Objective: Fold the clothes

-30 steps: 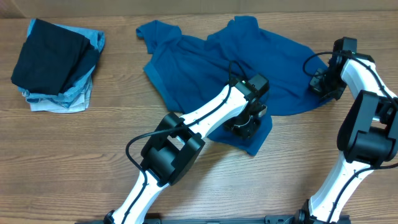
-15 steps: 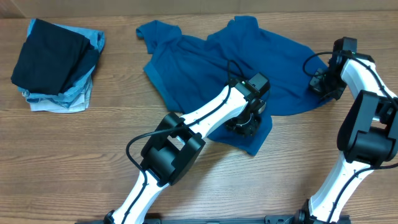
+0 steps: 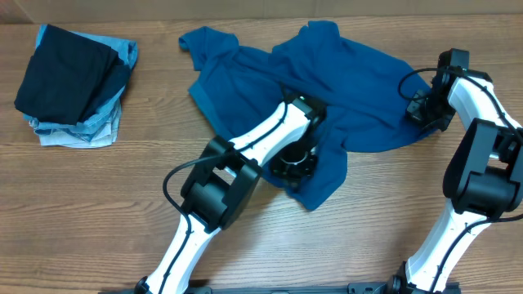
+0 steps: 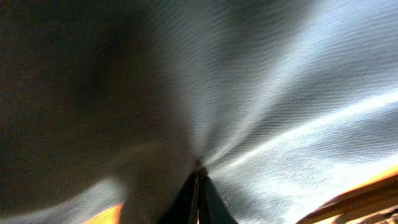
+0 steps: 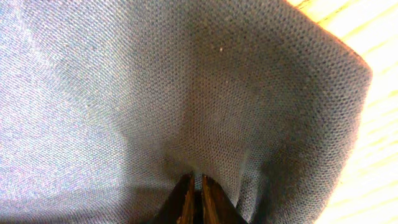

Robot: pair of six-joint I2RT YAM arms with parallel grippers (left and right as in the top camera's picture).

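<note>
The clothes, a royal-blue T-shirt [image 3: 327,82], lie crumpled across the middle and far side of the wooden table. My left gripper [image 3: 294,163] is over the shirt's near flap and is shut on the fabric. In the left wrist view its fingertips [image 4: 199,177] pinch a fold, and the blue cloth [image 4: 261,93] radiates from them. My right gripper [image 3: 423,110] sits at the shirt's right edge. In the right wrist view it [image 5: 194,182] is shut on a tuck of the weave [image 5: 155,81].
A stack of folded garments [image 3: 75,86], black on top of pale blue, sits at the far left. Bare wooden tabletop [image 3: 98,204] spreads in front of the shirt. Table wood [image 5: 373,37] shows at the right of the right wrist view.
My left gripper has moved left and a little toward the front, dragging the near flap with it. The right arm has stayed in place.
</note>
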